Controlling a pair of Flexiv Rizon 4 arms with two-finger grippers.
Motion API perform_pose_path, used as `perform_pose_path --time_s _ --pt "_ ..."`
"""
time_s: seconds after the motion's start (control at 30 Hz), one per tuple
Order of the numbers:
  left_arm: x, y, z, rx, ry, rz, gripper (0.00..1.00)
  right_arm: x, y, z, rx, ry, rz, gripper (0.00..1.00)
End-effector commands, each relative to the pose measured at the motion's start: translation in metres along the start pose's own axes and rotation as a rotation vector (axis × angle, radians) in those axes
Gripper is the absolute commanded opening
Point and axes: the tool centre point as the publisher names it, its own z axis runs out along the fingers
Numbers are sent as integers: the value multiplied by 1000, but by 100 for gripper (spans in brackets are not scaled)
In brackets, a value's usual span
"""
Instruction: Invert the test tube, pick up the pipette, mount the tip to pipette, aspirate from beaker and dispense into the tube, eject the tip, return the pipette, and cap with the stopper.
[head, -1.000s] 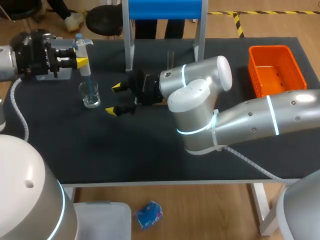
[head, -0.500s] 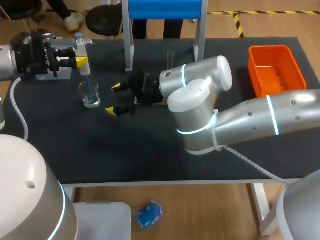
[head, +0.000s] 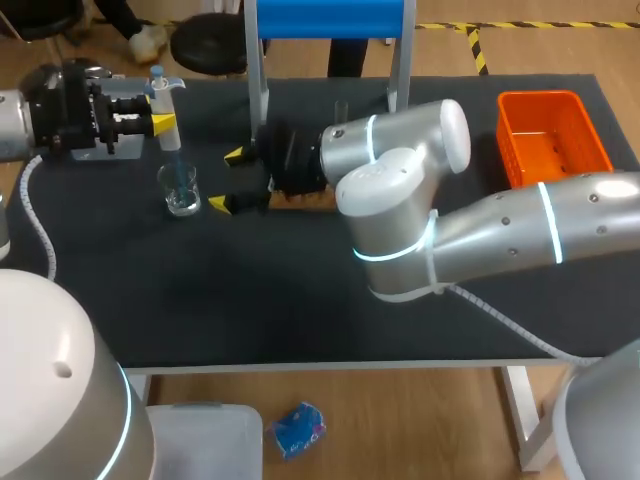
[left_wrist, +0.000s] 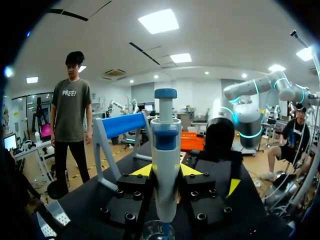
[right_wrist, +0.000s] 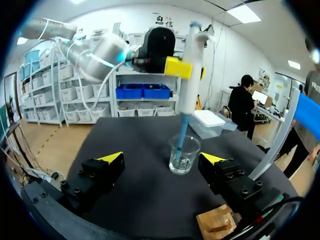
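Near the far left corner of the dark table (head: 250, 300), the left gripper (head: 165, 122) comes in from the left edge and holds a pipette (head: 171, 148) upright. Its two yellow-tipped fingers clamp the pipette's white body from both sides, which the left wrist view shows plainly: the left gripper (left_wrist: 165, 171) has a yellow tip pressed against each side of the pipette (left_wrist: 165, 145), whose blue plunger cap is at the top. The pipette's thin lower end reaches down into a small clear beaker (head: 181, 192) standing on the table directly below.

The right arm enters from the right edge and stretches past the middle of the table. The right gripper (head: 226, 180) lies level, pointing at the beaker, with its fingers spread wide and nothing between them. In the right wrist view the right gripper (right_wrist: 162, 157) has the beaker (right_wrist: 183, 155) just ahead of its fingertips, not touching them, and the pipette (right_wrist: 190, 75) rises out of the glass.

A wooden block (right_wrist: 217, 225) sits on the table under the right wrist. A thin clear test tube (head: 340, 108) stands upright just behind that arm. An orange basket (head: 541, 97) rests at the far right corner, well apart from everything else.
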Motion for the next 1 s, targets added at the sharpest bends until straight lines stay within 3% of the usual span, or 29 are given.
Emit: perform_pose_path --time_s 0.03,0.3,0.63,0.87,1.0 --pt "0 0 0 1 0 1 0 -6 36 -47 82 27 7 100" --pt "0 0 0 1 0 1 0 -13 92 -77 112 61 -82 100" --pt "0 0 0 1 0 1 0 -35 141 -92 156 114 -198 100" --pt "0 0 0 1 0 1 0 -52 165 -75 80 161 -116 100" --pt "0 0 0 1 0 1 0 -53 175 -60 49 229 -49 100"
